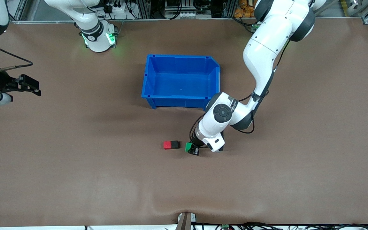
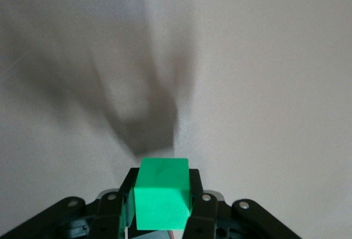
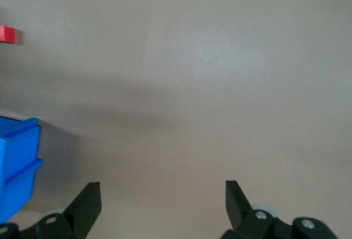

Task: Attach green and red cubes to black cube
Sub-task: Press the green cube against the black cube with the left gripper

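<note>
The right hand [image 1: 32, 85] moves with fingers spread wide and nothing between them, over bare surface [image 1: 75, 179] at its own arm's end, well apart from the cubes. The bin [image 1: 180, 80] sits nearer the bases. Nearer the front camera than the bin, the red cube [image 1: 167, 145] and black cube [image 1: 174, 144] rest on the surface, touching side by side, apparently already joined. That leaves the black cube's free face turned toward the left hand [image 1: 194, 150], probably so the last piece can meet it. Just beside that face, the left hand is clenched on the green cube [image 1: 188, 147]. In the left wrist view the fingers [image 2: 202, 208] pinch the green cube [image 2: 163, 194] at its sides, leaving its forward face clear for contact; its shadow falls on the surface ahead. A small gap still separates green from black, so the remaining step appears to be a short, level push.
</note>
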Robot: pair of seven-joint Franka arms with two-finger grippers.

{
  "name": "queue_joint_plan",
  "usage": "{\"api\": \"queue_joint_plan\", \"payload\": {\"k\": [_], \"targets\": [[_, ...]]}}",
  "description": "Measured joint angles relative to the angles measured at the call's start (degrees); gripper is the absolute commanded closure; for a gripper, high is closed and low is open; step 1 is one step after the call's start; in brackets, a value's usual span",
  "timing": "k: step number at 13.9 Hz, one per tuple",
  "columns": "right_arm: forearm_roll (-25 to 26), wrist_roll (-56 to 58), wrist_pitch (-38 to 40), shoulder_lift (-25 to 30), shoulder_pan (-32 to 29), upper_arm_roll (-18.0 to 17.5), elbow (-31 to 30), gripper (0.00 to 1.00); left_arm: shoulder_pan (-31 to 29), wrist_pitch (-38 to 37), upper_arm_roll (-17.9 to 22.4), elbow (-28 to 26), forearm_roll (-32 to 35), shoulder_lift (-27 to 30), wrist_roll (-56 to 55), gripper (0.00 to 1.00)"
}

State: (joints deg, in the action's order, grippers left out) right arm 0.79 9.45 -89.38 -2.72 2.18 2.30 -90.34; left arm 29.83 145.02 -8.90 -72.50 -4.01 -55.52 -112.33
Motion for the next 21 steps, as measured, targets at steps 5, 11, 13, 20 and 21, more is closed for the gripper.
{"api": "queue_joint_plan", "payload": {"k": [5, 11, 13, 20, 21], "targets": [[0.00, -2.53, 1.01, 0.42, -0.22, 1.80, -0.46, 0.00, 2.37, -0.05, 1.24, 2.58, 0.00, -2.98, -4.03, 1.00], [-0.07, -4.61, 0.44, 0.67, -0.38, 1.16, -0.28, 0.00, 3.27, -3.79, 1.59, 3.82, 0.00, -3.04, -7.42, 1.00], [-0.07, -5.54, 1.25, 0.73, -0.13, 0.78, -0.29, 0.00, 3.28, -3.97, 1.59, 3.88, 0.00, -3.04, -9.41, 1.00], [-2.48, -6.45, 0.87, 0.72, -0.24, 1.15, 0.19, 0.00, 4.02, -1.02, 1.44, 3.91, 0.00, -3.20, -14.64, 1.00], [-2.83, -6.49, 0.86, 0.72, -0.33, 1.34, 0.46, 0.00, 4.13, -0.86, 1.44, 3.91, -0.06, -3.27, -14.85, 1.00]]}}
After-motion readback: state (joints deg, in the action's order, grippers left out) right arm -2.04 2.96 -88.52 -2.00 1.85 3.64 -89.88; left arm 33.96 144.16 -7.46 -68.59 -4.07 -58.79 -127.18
